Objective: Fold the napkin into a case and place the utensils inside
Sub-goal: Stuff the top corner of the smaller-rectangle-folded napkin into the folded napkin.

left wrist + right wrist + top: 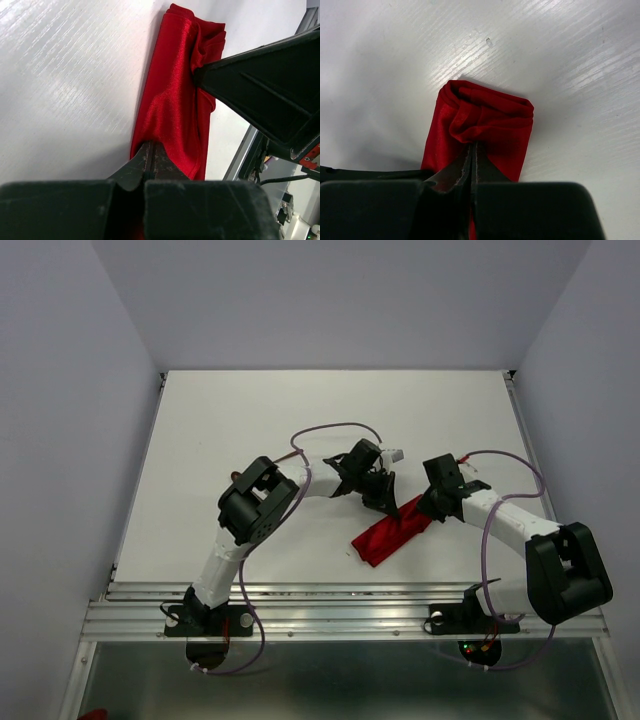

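- I see the napkin [385, 538], folded narrow, lying lower centre-right on the white table [230, 430].
- The left gripper [150, 152] pinches the cloth, and the right gripper [472, 150] pinches a bunched fold.
- The right gripper's finger blocks the right of the left wrist view.

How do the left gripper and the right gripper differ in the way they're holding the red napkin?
The left gripper pinches a smooth edge of the napkin; the right gripper pinches a puckered fold. From above, the left gripper sits further left along the napkin, the right gripper at its right end. Both are shut on the napkin.
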Motion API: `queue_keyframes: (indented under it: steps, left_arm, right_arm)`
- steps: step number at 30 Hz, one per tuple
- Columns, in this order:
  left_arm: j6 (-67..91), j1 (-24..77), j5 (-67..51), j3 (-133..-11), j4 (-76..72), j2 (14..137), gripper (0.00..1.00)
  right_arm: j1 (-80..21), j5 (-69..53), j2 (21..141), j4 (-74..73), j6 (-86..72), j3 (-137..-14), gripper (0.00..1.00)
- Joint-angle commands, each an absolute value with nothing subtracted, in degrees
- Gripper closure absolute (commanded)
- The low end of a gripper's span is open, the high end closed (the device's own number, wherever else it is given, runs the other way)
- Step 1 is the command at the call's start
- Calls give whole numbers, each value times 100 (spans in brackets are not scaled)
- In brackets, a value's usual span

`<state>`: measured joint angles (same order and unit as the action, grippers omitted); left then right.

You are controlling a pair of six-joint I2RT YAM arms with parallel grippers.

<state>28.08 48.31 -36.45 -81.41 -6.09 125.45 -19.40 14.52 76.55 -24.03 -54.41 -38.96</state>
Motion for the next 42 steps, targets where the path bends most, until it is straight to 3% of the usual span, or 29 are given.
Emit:
queue_keyframes:
  steps: [1, 21, 35, 42]
  left_arm:
    - [2453, 4913, -3445, -8411, -264, 12770, 100]
    - [2435, 4957, -3173, -8560, -26, 12156, 100]
    - [2865, 4957, -3612, -8613, -553, 12103, 100]
    - [2909, 4975, -3911, -9131, -448, 12778, 100]
  right_arm:
    - [-1925, 1573, 7708, -2408, -5634, -4166, 99]
    - [-1925, 1644, 7480, -2373, -5678, -4157, 99]
    - [-1925, 1635, 7277, -2426, -5625, -4034, 99]
    - [-1925, 1600, 7251, -2470, -5616, -4139, 99]
